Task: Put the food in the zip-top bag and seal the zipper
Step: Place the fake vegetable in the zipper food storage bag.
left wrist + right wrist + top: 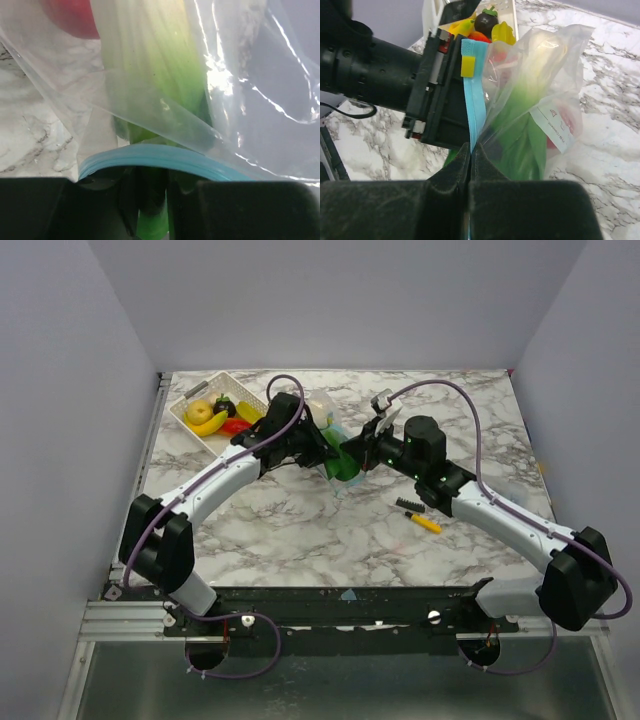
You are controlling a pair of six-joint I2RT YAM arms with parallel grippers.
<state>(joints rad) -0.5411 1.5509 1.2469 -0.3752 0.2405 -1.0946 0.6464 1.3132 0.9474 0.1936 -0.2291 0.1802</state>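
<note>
zipper (474, 105) pinched in closed right tool (470, 150), its other end against left tool (152, 197), grip unclear.

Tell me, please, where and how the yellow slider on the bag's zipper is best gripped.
Pinch the yellow slider across its two flat faces, jaws straddling the light-blue zipper, probably coming from the strip's far end: the left gripper crowds one side and the zip-top bag's film the other.

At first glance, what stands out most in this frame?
Both arms meet mid-table on the crinkly clear plastic zip-top bag, green leafy toy food showing inside. The right gripper is clamped on its light-blue zipper strip, the left gripper at the bag's mouth. A white slatted basket of toy fruit sits back-left.
</note>
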